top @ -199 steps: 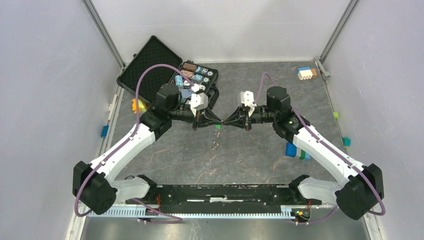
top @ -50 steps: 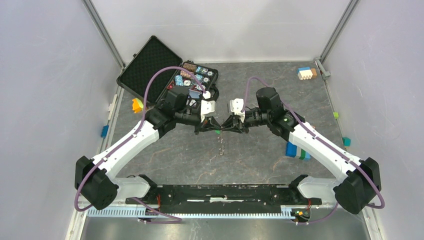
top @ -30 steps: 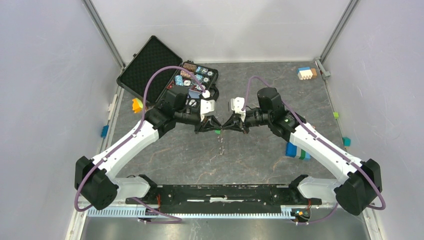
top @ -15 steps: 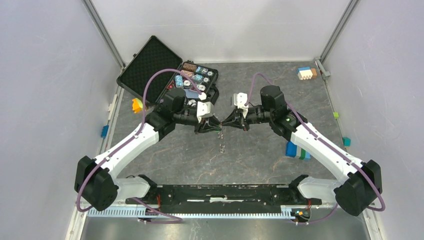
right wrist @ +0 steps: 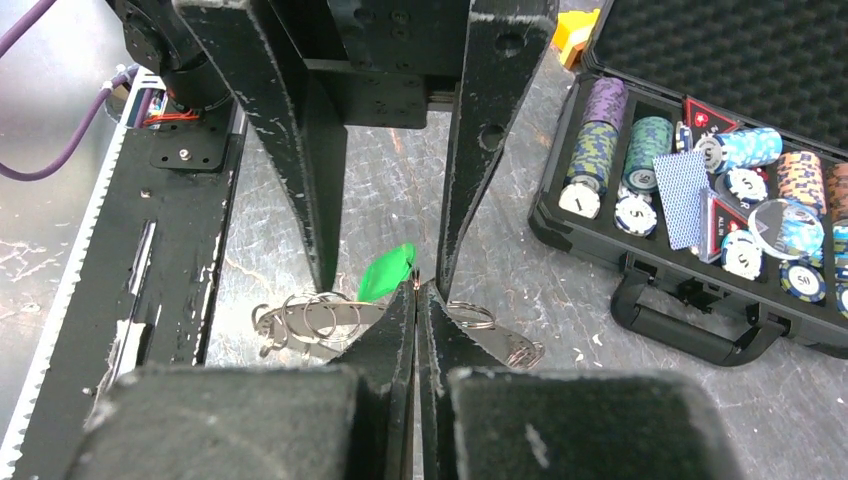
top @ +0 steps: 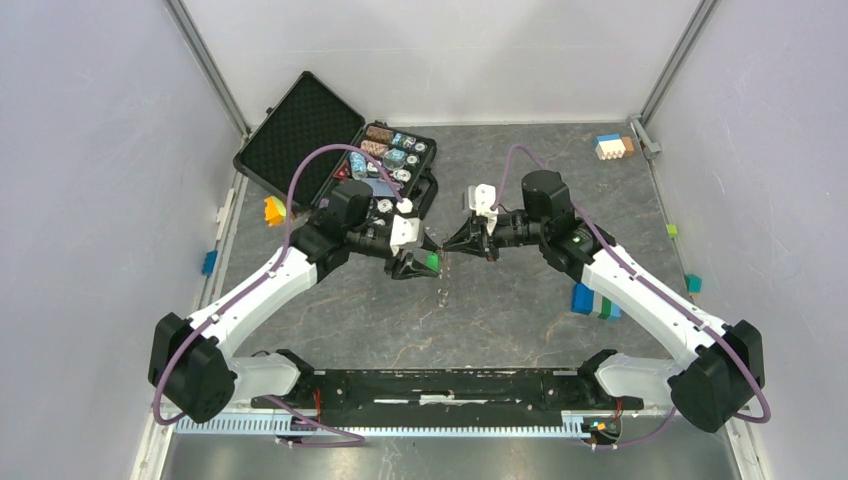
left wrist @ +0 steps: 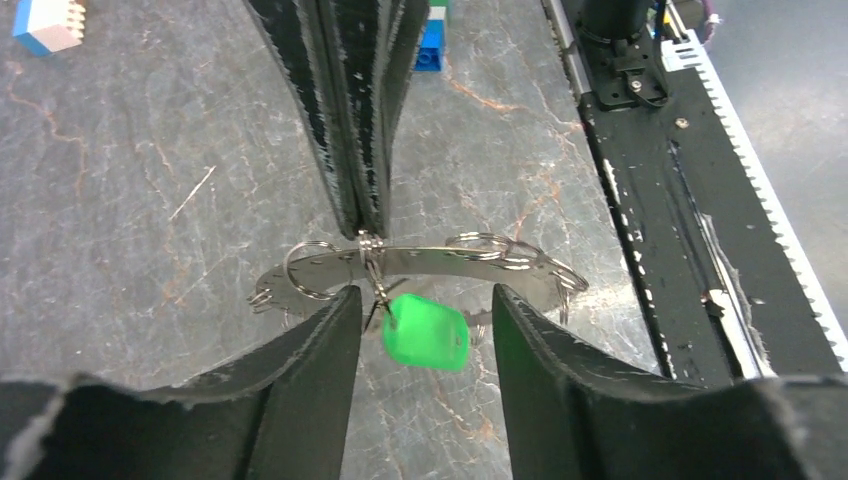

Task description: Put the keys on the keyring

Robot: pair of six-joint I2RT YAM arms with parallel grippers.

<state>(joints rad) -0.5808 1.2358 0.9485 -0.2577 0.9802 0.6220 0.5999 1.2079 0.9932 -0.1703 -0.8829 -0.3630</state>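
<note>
A tiny key with a bright green head (left wrist: pixel 425 333) hangs on a small wire ring (left wrist: pixel 371 250) that my right gripper (left wrist: pixel 368 228) pinches shut. My left gripper (left wrist: pixel 423 292) is open, its jaws on either side of the green head without touching it. A curved grey metal strip carrying several small rings, the keyring (left wrist: pixel 440 260), spans just behind the key at the pinched spot. In the top view the green key (top: pixel 431 262) sits at the left gripper (top: pixel 425 262), facing the right gripper (top: pixel 450 243). In the right wrist view the green key (right wrist: pixel 385 272) lies just past my shut right gripper (right wrist: pixel 415 290).
An open black case of poker chips (top: pixel 385 165) stands behind the left arm, and in the right wrist view (right wrist: pixel 720 190). Blue and green blocks (top: pixel 590 300) lie right, an orange block (top: pixel 272 210) left, a white-blue block (top: pixel 610 147) far right. A black rail (top: pixel 440 385) runs along the near edge.
My left gripper has opened, let go of the green key and moved down a little. My right gripper stays shut and holds its place.
</note>
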